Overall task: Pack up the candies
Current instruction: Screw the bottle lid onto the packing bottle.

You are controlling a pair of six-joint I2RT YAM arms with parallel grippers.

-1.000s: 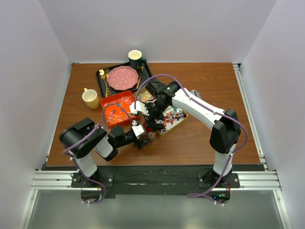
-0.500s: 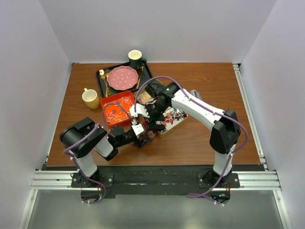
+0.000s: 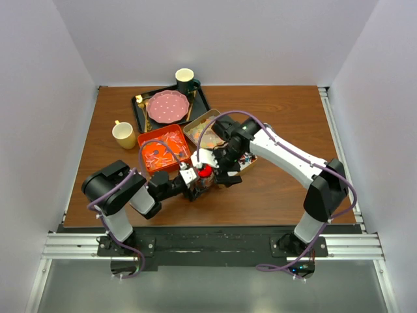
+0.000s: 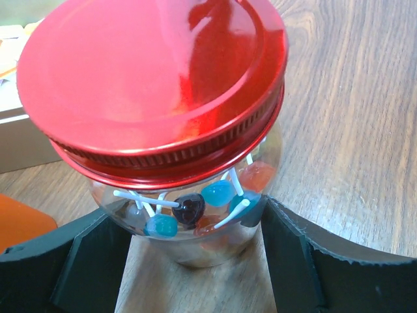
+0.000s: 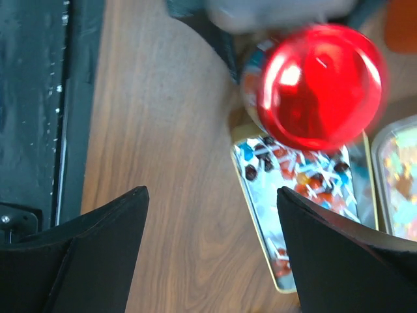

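You seem to be capping: left gripper (image 4: 195, 261) clamps the jar (image 4: 257, 176) of candies (image 4: 189, 208); lid (image 4: 153, 85) rests on top; right gripper (image 5: 215, 248) gapes empty; next, likely, twist it tight.

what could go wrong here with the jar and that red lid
The red lid looks slightly crooked on the jar; if it isn't threaded, it may slip off.
The left jaws grip only the jar's lower part, so twisting the lid could tip or spin it.
The open candy tin lies right beside the jar; a bump from the right jaws could scatter candies.
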